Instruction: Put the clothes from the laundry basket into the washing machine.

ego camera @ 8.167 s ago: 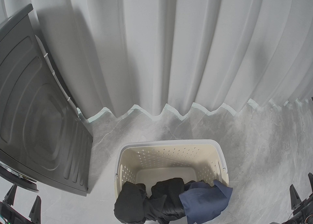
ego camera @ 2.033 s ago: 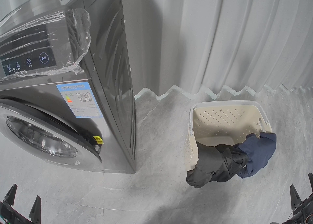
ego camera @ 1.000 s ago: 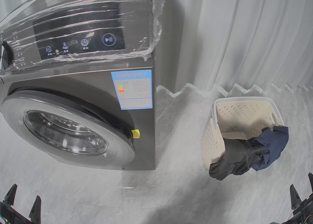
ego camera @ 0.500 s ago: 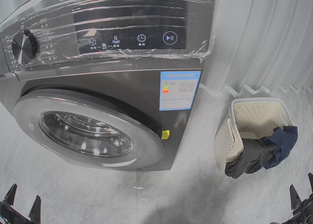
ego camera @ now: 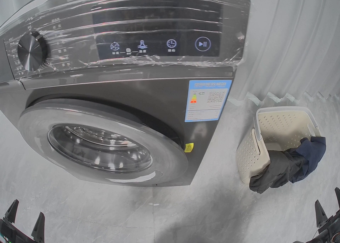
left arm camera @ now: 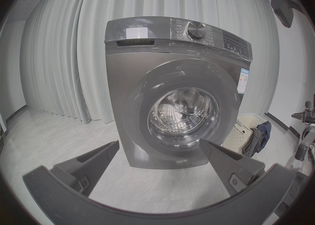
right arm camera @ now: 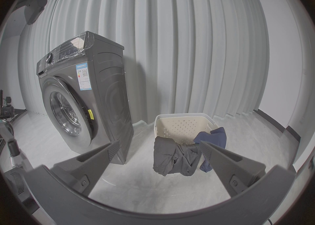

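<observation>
The grey washing machine (ego camera: 141,88) stands in front of me, its round glass door (ego camera: 101,148) slightly ajar. To its right on the floor sits the cream laundry basket (ego camera: 283,123). A dark grey garment (ego camera: 274,173) and a navy one (ego camera: 311,153) hang over the basket's near rim. My left gripper (ego camera: 24,219) is low at the lower left, open and empty. My right gripper (ego camera: 329,208) is low at the lower right, open and empty. The left wrist view faces the machine door (left arm camera: 182,114); the right wrist view faces the basket (right arm camera: 183,127) and the clothes (right arm camera: 177,158).
White curtains (ego camera: 290,41) hang behind the machine and basket. Pale marble floor (ego camera: 198,215) lies open between me and both. Plastic film (ego camera: 124,41) wraps the control panel.
The head camera has swung left from the basket to the washing machine, so the whole picture shifted. Both grippers stay low and open. The clothes still hang over the basket's rim.
</observation>
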Controlling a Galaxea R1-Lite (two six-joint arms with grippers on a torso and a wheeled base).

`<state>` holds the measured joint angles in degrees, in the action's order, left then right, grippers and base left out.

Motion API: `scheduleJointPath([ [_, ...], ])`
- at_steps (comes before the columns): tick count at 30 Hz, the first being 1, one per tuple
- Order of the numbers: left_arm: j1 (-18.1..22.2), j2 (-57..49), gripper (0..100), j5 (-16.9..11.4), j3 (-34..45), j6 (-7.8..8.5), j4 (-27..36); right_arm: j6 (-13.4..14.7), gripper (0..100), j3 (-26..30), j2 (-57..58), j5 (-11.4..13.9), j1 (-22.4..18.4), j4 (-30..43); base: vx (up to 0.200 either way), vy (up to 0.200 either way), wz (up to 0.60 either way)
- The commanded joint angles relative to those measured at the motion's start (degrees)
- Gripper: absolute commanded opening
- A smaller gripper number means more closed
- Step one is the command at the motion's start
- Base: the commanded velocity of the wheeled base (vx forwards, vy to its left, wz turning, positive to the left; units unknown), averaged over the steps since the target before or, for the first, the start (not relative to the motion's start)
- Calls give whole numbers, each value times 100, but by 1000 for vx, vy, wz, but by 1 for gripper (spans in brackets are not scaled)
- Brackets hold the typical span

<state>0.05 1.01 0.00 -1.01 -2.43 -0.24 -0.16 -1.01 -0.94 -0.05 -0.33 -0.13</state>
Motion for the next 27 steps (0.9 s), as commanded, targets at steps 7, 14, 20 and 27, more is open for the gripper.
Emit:
scheduleJointPath([
  [7, 4, -75, 100, 0, 101, -4, -2, -2, 100, 101, 94, -4, -2, -4, 0, 200, 0],
  [14, 4, -75, 100, 0, 92, -4, -2, -2, 100, 101, 94, -4, -2, -4, 0, 57, 0],
  [20, 4, -75, 100, 0, 92, -4, -2, -2, 100, 101, 94, 5, 7, -13, 0, 0, 0],
  [27, 4, -75, 100, 0, 92, -4, -2, -2, 100, 101, 94, 5, -2, -4, 0, 0, 0],
])
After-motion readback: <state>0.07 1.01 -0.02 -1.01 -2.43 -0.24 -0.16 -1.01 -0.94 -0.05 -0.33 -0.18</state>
